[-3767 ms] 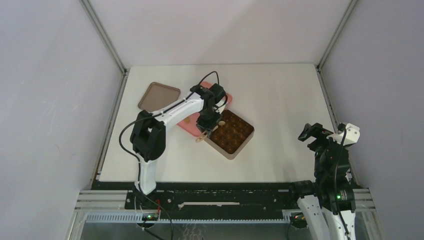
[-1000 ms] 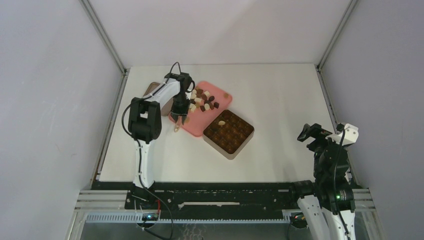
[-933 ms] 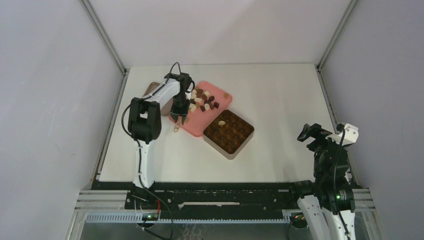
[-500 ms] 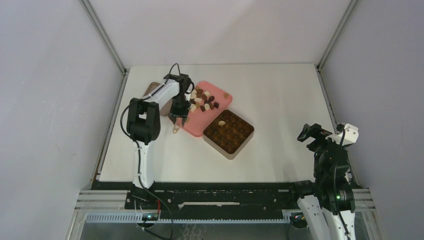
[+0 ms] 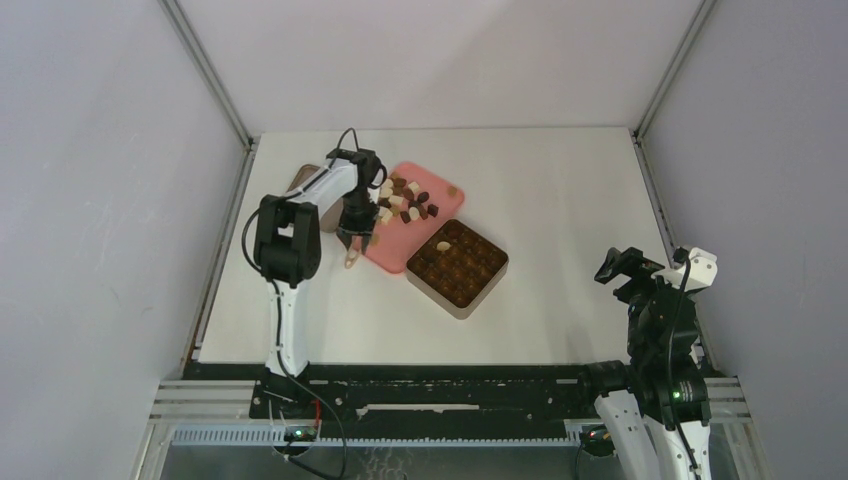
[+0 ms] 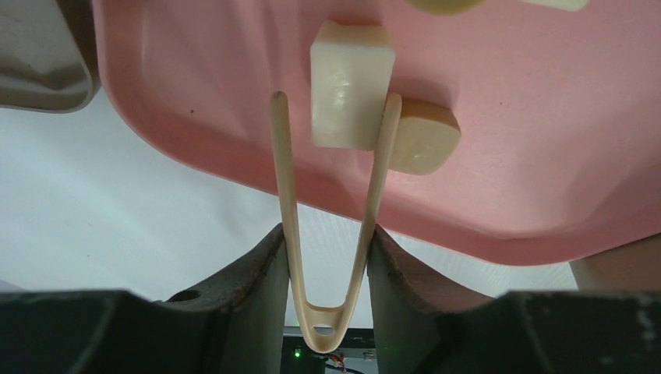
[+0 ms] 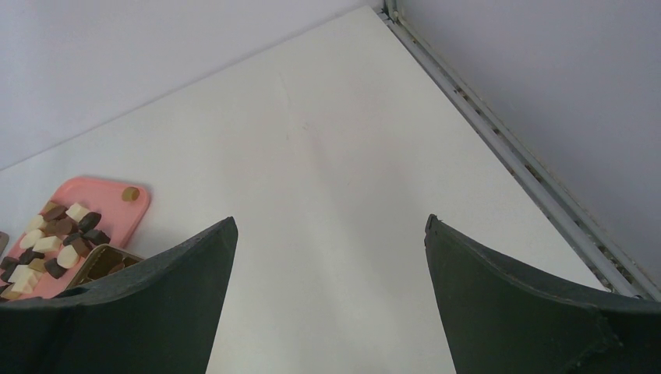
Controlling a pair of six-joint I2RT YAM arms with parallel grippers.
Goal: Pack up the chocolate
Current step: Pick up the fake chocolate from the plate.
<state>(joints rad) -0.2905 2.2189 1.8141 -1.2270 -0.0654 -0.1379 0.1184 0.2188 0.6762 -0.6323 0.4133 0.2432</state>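
Observation:
My left gripper [image 5: 355,235] is over the left end of the pink tray [image 5: 388,254], shut on thin wooden tongs [image 6: 284,179]. In the left wrist view the tong tips straddle a cream-white square chocolate [image 6: 351,86]. The right tip touches it and lies against a tan piece [image 6: 425,144]; the left tip stands slightly apart. More chocolate [image 5: 405,200] is piled on the tray. The square tin [image 5: 480,285] sits right of the tray with one cream piece [image 5: 441,246] in a cell near one side. My right gripper [image 7: 327,226] is open and empty at the near right.
The tin's lid [image 5: 303,180] lies at the back left, partly hidden behind my left arm. In the right wrist view the tray [image 7: 109,191] and tin [image 7: 101,261] lie far to the left. Metal rails edge the table on both sides.
A few seconds ago the left gripper was over the tin; it now holds the tongs over the tray, and a cream piece lies in the tin. Over the last second it barely shifted.

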